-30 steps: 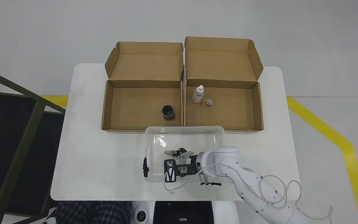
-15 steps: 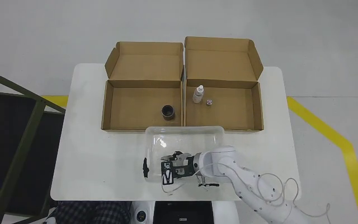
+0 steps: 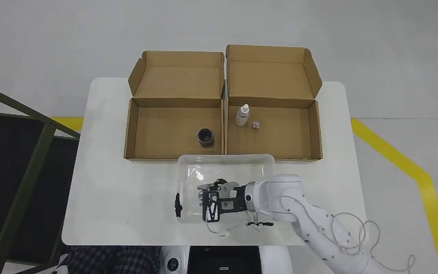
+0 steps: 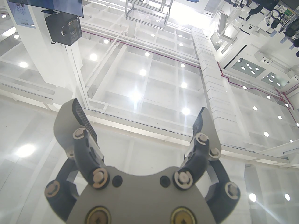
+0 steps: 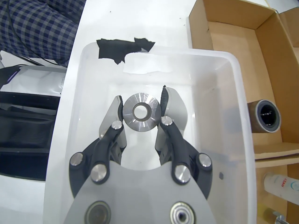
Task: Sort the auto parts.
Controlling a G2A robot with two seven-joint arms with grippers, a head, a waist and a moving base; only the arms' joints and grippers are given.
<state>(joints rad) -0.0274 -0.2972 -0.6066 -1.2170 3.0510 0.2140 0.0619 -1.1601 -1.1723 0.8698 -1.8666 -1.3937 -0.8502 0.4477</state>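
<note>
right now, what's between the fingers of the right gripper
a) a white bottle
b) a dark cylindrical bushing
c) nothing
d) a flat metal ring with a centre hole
d: in the right wrist view the fingers of the right gripper close on both sides of a metal ring with a centre hole, down inside the clear bin.
</note>
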